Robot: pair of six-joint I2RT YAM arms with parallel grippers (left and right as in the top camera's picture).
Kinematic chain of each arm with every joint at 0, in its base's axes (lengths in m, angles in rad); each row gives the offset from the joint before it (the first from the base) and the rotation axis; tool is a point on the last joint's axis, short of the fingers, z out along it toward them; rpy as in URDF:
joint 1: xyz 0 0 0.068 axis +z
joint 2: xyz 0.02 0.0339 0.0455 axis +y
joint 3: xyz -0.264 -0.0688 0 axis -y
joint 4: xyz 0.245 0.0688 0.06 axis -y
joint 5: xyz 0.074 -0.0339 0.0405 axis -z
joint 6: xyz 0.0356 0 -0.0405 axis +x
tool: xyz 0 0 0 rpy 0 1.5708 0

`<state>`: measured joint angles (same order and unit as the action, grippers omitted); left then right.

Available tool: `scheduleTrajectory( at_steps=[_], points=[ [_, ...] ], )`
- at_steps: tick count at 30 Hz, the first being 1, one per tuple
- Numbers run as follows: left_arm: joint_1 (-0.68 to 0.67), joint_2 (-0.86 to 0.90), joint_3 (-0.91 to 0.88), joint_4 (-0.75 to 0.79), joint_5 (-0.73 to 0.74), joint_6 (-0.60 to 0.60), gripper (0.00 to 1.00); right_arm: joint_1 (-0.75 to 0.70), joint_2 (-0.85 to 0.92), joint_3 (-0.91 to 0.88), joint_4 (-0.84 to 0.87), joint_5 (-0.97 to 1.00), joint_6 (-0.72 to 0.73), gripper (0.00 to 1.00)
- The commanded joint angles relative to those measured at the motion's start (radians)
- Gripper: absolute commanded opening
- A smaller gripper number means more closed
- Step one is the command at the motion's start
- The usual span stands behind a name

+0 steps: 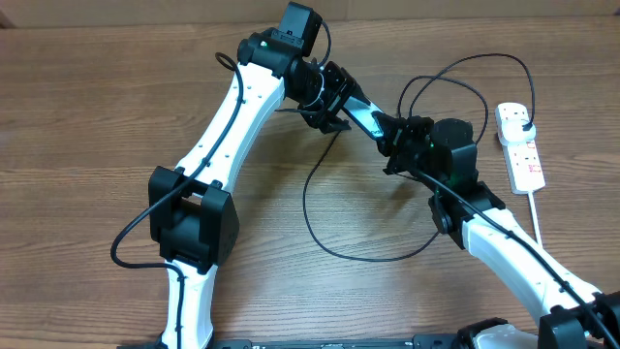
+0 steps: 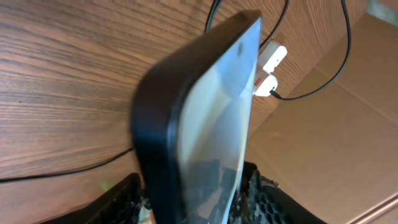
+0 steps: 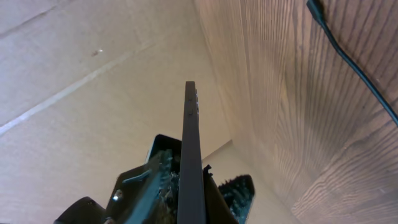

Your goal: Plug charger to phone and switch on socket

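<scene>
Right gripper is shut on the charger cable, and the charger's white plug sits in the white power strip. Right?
Not the cable: the right wrist view shows the right gripper shut on the phone, held edge-on. The white plug does sit in the white power strip.

No text, brand or number readable in any view

Socket [image 1: 520,145]: small red marks on its white face, too small overhead and too blurred from the left wrist to tell as letters or signs

Phone [image 2: 211,124]: screen seen at a steep slant from the left wrist and edge-on from the right wrist, nothing legible on it
</scene>
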<state>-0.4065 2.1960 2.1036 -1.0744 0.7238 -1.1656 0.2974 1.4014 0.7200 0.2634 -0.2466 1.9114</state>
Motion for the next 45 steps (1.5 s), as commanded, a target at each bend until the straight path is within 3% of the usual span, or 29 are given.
scheduleTrajectory(
  at_steps=[1,17,25,38,45],
  points=[
    [-0.002,-0.012,0.021,0.009,-0.037,-0.029,0.52,0.019,-0.034,0.02,0.019,0.013,0.011,0.04],
    [-0.002,-0.012,0.021,0.018,-0.069,-0.128,0.3,0.068,-0.034,0.02,0.045,0.01,0.104,0.04],
    [-0.002,-0.012,0.021,0.044,-0.023,-0.143,0.04,0.093,-0.034,0.02,0.054,0.01,0.109,0.04],
    [-0.002,-0.012,0.021,0.048,-0.018,-0.145,0.04,0.097,-0.034,0.02,0.054,0.006,0.108,0.04],
    [0.004,-0.012,0.021,0.081,0.034,-0.22,0.04,0.097,-0.034,0.02,0.058,0.006,0.108,0.04]
  ],
)
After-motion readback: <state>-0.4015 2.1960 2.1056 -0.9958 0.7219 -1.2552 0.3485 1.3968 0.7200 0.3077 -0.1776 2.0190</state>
